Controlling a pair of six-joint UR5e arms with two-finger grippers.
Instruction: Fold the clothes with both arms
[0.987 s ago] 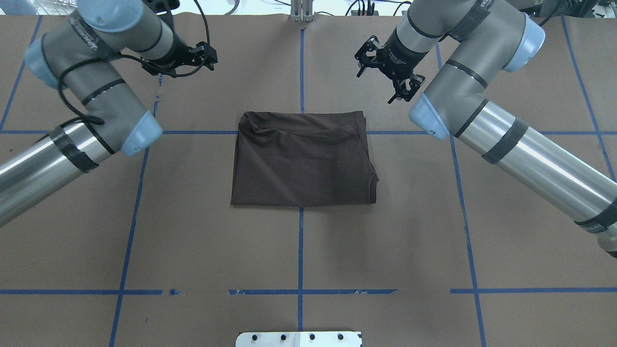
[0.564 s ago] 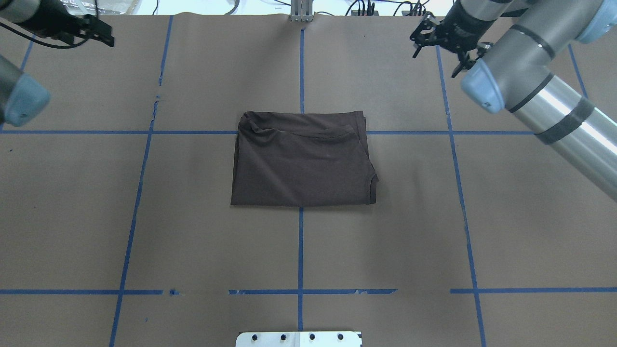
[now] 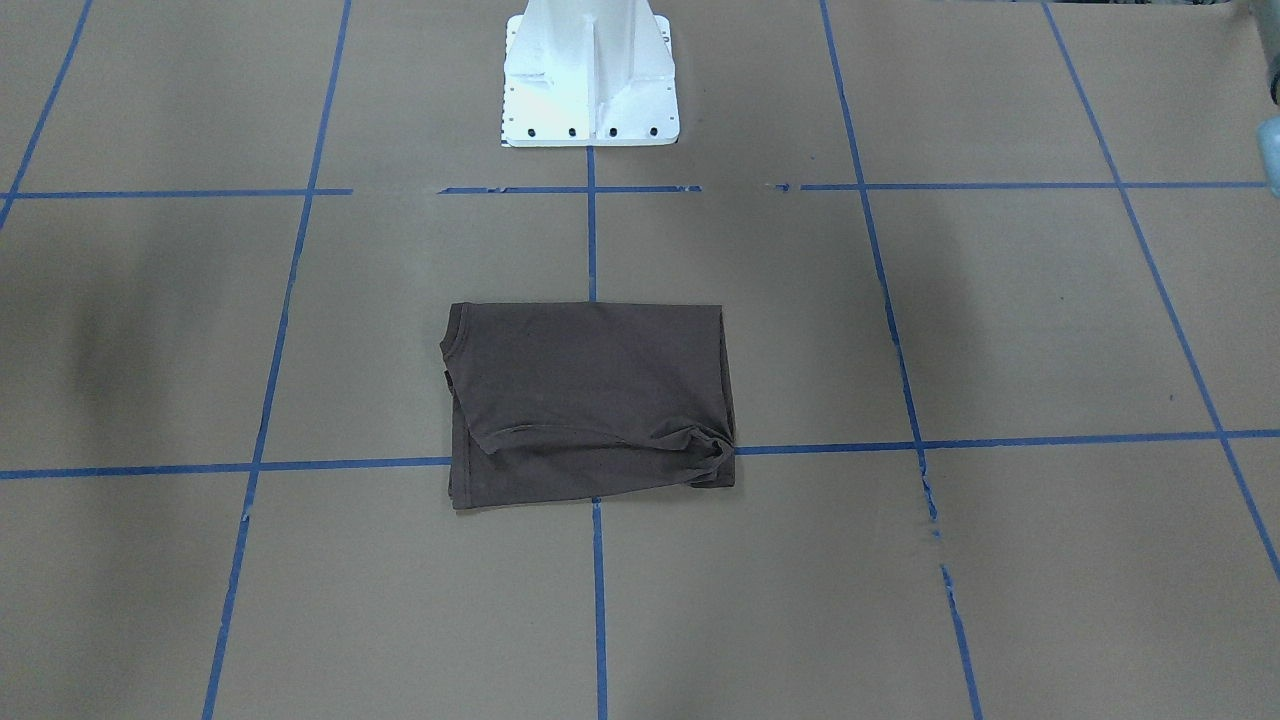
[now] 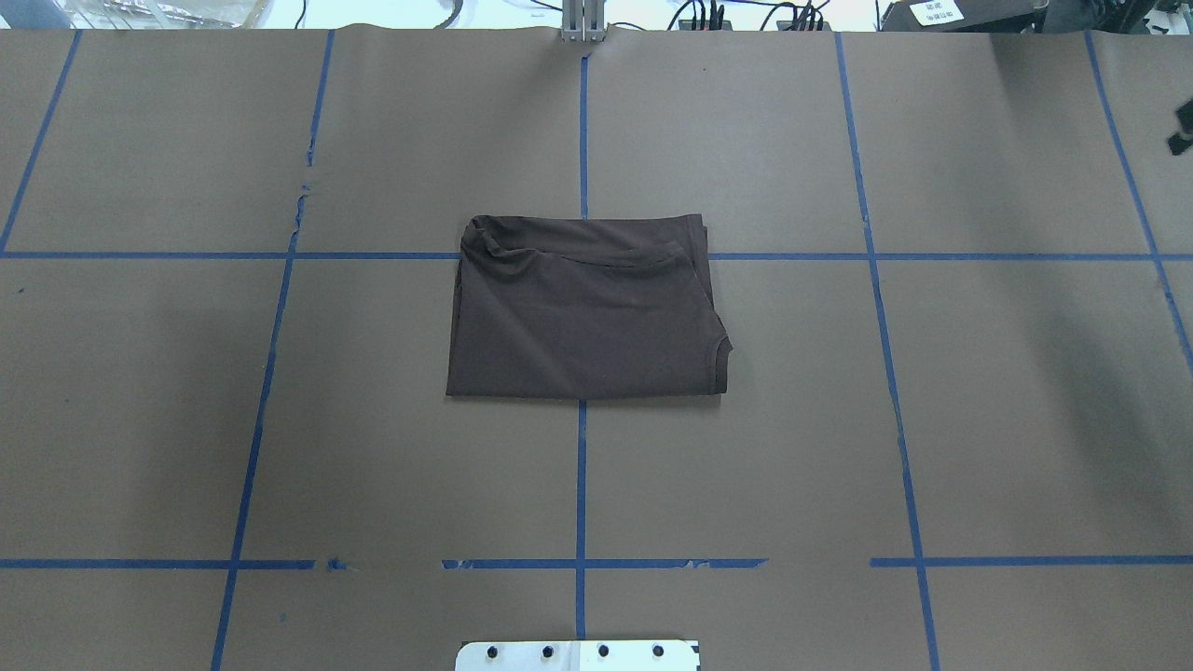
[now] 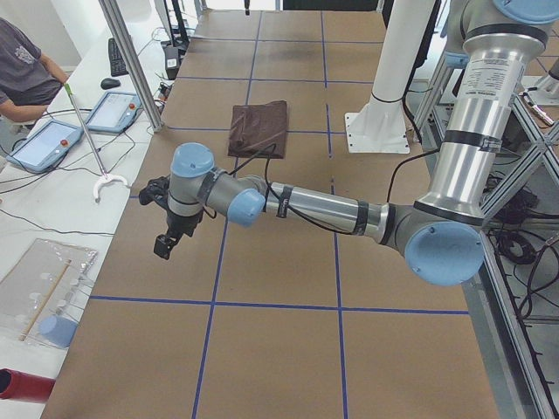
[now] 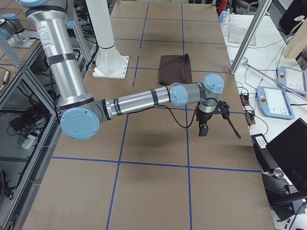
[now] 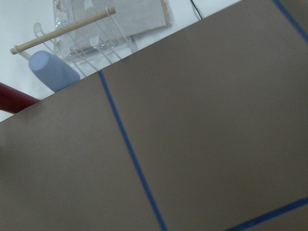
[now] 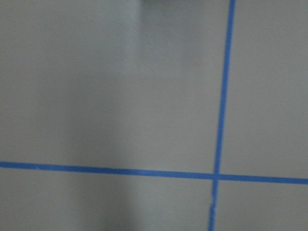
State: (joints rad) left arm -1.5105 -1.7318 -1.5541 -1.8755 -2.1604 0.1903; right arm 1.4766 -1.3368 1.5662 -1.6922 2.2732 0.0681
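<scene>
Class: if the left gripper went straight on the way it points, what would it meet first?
Probably the paper-covered table: the left gripper points down at it near a blue tape line, with nothing showing between; depth is unclear.

Dark brown T-shirt (image 4: 585, 312) lies folded into a flat rectangle.

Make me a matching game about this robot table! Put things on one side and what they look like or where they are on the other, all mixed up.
Things:
1. T-shirt
2. tape lines
3. pedestal base
4. left gripper

Descriptions:
A. white, at the table's edge
B. blue, crossing the table in a grid
C. dark brown, folded in the middle of the table
D. black, in the air near the table's end, far from the shirt

Pairs: 1-C, 2-B, 3-A, 4-D
</scene>
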